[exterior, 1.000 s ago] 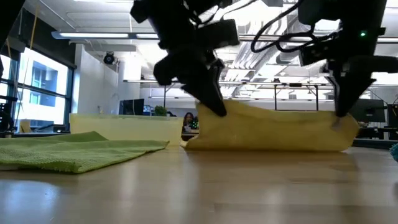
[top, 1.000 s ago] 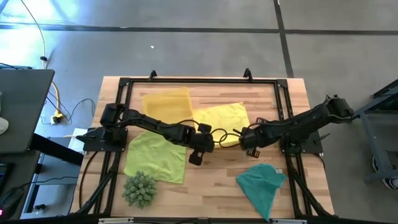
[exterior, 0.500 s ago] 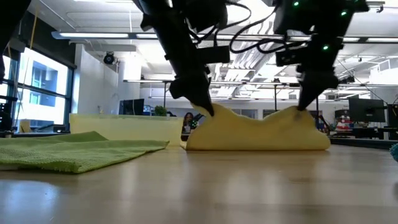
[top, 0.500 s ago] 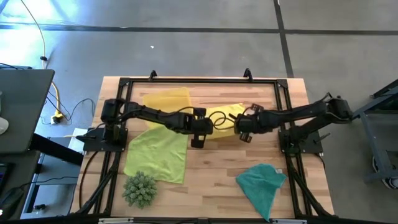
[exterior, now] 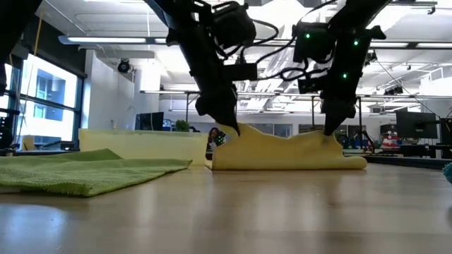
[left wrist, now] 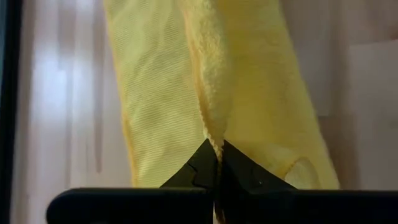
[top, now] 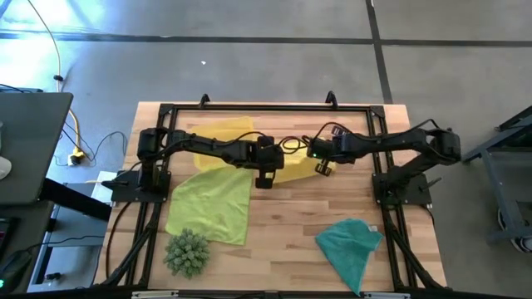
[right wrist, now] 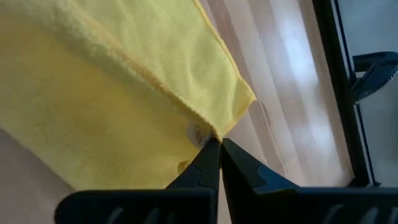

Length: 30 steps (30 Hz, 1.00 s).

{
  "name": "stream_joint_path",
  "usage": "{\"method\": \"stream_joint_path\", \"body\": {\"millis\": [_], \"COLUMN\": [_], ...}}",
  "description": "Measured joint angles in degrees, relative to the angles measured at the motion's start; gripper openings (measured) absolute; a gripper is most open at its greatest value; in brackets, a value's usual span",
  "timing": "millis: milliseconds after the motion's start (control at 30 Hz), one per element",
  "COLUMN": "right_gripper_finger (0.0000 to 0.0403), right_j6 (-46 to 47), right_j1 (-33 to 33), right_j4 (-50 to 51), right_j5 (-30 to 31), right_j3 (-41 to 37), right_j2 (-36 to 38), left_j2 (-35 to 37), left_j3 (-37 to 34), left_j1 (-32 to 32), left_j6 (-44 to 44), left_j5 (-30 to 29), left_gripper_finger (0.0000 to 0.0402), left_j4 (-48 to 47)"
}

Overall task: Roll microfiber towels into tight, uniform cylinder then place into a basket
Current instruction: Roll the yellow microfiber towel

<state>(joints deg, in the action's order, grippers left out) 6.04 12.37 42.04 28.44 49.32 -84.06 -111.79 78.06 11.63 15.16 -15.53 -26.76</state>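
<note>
Both claws pinch yellow towel [top: 293, 169] w/ basket [top: 218, 131] just beside.

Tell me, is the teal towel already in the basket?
No: in the high view the teal towel lies crumpled on the table near its front right corner, far from the basket.

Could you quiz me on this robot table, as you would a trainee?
1. True or false: both arms pinch the yellow towel.
2. Which lies nearest the spiky green ball? A teal towel, B lime green towel, C basket.
3. What colour is the towel lying crumpled, untouched?

Key: 1 true, the left gripper and right gripper have shut jaws on its edge. 2 B. 3 teal.
</note>
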Motion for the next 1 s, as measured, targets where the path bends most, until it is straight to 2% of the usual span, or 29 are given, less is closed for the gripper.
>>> {"method": "stream_joint_path", "body": {"millis": [300, 667, 767, 900, 1000], "right_gripper_finger": [0.0000, 0.0002, 0.0020, 0.0070, 0.0106], "right_j6": [-4.65, -6.54, -7.79, -10.27, -11.05], "right_j1": [4.21, 7.67, 7.99, 7.99, 7.95], "right_j4": [-5.29, -6.06, -5.92, -6.73, -5.98], "right_j5": [-2.30, -2.41, -2.56, -2.40, 0.82], "right_j3": [0.02, 0.00, 0.00, 0.00, 0.19], "right_j2": [-3.01, -3.77, -3.92, -3.92, -3.70], "left_j2": [-2.41, -3.34, -3.34, -3.34, -3.34], "left_j3": [-0.02, 0.02, 0.02, 0.02, 0.02], "left_j1": [2.38, 3.60, 3.77, 3.75, 3.73], "left_j6": [0.03, 0.46, 0.46, 0.39, 0.26], "left_j5": [0.29, -2.38, -1.63, -1.57, -1.57], "left_gripper_finger": [0.0001, 0.0001, 0.0001, 0.0001, 0.0001], "left_j4": [0.88, 3.53, 3.75, 4.02, 4.02]}}
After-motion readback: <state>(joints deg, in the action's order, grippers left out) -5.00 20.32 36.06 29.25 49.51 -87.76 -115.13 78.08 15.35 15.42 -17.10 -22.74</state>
